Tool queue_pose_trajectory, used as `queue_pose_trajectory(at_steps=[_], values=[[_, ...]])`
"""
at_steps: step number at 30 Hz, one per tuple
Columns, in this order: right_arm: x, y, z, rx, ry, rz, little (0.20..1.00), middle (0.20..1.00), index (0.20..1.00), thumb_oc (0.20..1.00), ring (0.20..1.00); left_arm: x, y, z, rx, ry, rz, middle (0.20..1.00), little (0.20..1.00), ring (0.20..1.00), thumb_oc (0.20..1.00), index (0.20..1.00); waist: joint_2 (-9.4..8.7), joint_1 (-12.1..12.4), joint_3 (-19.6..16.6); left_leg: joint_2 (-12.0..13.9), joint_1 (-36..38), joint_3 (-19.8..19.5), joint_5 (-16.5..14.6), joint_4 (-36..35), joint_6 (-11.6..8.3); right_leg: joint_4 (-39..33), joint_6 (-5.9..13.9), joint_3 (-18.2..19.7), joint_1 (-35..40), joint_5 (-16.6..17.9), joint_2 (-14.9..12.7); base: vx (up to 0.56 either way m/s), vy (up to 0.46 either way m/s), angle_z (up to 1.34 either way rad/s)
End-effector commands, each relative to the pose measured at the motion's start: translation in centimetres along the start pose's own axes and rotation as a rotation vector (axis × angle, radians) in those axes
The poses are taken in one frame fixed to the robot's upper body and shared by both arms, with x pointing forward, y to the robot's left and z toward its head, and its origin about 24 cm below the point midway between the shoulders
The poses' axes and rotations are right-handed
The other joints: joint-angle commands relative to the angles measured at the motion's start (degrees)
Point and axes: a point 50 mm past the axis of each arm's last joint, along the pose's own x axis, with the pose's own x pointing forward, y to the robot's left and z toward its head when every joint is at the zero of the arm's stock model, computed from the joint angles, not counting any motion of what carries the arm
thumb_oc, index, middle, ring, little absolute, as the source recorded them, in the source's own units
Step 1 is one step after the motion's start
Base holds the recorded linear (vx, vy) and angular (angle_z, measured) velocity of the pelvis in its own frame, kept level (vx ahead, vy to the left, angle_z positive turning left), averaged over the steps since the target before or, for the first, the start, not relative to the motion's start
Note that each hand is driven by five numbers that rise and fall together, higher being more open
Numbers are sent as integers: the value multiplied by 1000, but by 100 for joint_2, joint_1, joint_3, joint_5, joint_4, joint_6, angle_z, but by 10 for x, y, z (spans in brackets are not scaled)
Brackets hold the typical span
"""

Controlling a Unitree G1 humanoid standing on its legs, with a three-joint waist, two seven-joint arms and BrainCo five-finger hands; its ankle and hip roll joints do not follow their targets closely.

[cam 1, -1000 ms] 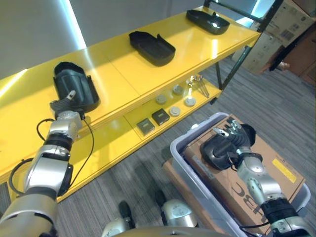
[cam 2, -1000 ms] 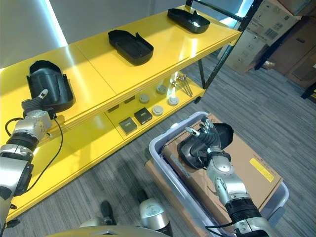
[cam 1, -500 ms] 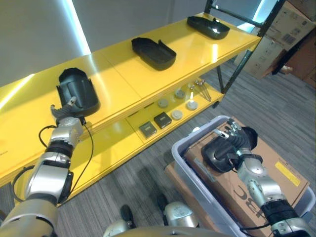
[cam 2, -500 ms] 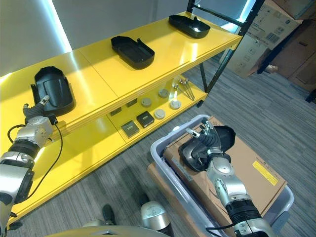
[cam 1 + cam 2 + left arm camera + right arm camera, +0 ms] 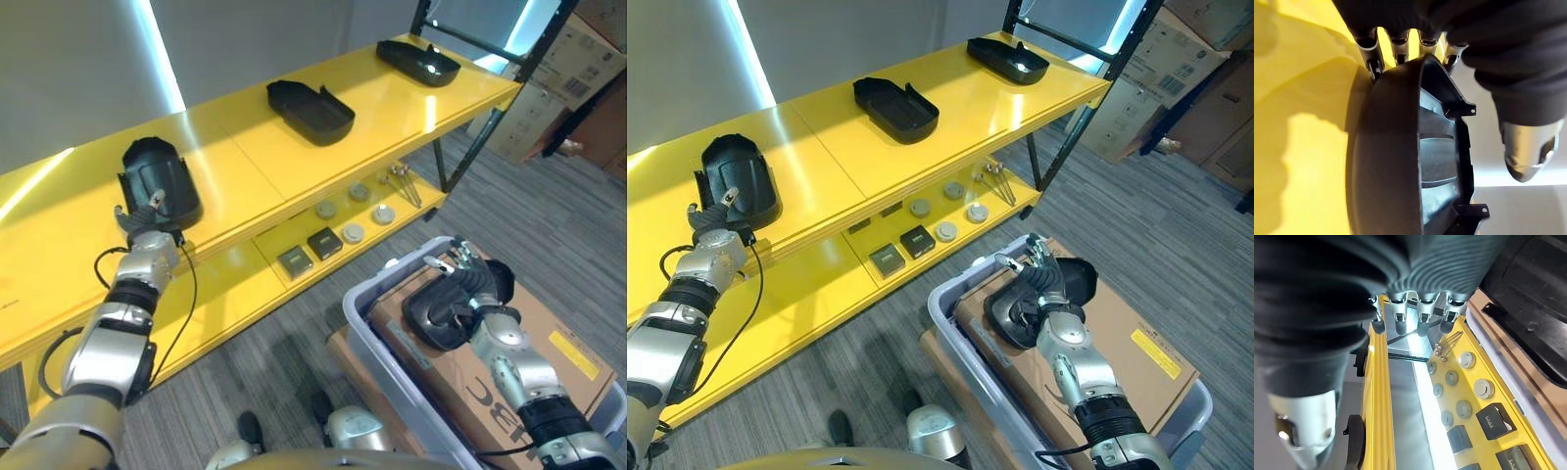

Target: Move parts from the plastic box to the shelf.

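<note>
A black moulded part lies on the yellow shelf's top board, at its left end. My left hand is at the part's near edge, open. Its straight fingers touch the rim of the part and the thumb stands apart. Another black part lies on cardboard in the grey plastic box. My right hand rests over this part with straight fingers, open. A corner of that part shows in the right wrist view.
Two more black parts lie further along the top board. On the lower shelf sit round discs, small dark boxes and metal bolts. Cardboard boxes stand past the shelf's black post. Carpet lies between shelf and box.
The whole picture has shifted, so the camera moved. Both hands keep their places against their parts, and nothing was taken hold of or let go.
</note>
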Motion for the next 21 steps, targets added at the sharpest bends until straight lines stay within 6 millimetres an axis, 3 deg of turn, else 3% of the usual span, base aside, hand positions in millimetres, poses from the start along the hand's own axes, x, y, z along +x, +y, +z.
queue_pose_trajectory(at_steps=[1, 11, 15, 17, 21], values=[[1, -2, 7, 0, -50, -20, 1000, 1000, 1000, 1000, 1000, -4, -5, 0, -6, -31, -4, 1000, 1000, 1000, 1000, 1000, -105, 50, -329, 142, -298, 54, -472, 657, -66, 321, 300, -383, -278, -225, -255, 0, 0, 0], [-1, 0, 6, 8, -55, -1, 1000, 1000, 1000, 1000, 1000, -5, -6, 5, -34, -100, -13, 1000, 1000, 1000, 1000, 1000, -78, 27, -366, 127, -224, 72, -468, 591, -67, 282, 304, -383, -240, -219, -260, 0, 0, 0], [-8, -2, 3, 14, -53, 1, 1000, 1000, 1000, 1000, 1000, -18, -3, 50, -193, -388, -67, 1000, 1000, 1000, 1000, 1000, -23, 109, -398, 99, -163, 41, -472, 494, -58, 209, 316, -402, -202, -203, -270, -5, 19, 0], [-12, -3, 1, 24, -56, -10, 1000, 1000, 1000, 1000, 1000, -26, 0, 57, -227, -461, -84, 1000, 1000, 1000, 1000, 1000, -2, 176, -396, 93, -154, 9, -467, 462, -53, 196, 324, -427, -197, -202, -279, -9, 18, 1], [-19, -6, 0, 30, -69, -38, 1000, 1000, 1000, 1000, 1000, -37, 12, 53, -233, -511, -112, 1000, 1000, 1000, 1000, 1000, 38, 338, -397, 63, -120, -91, -449, 383, -38, 174, 332, -497, -172, -206, -289, -20, 27, 1]])
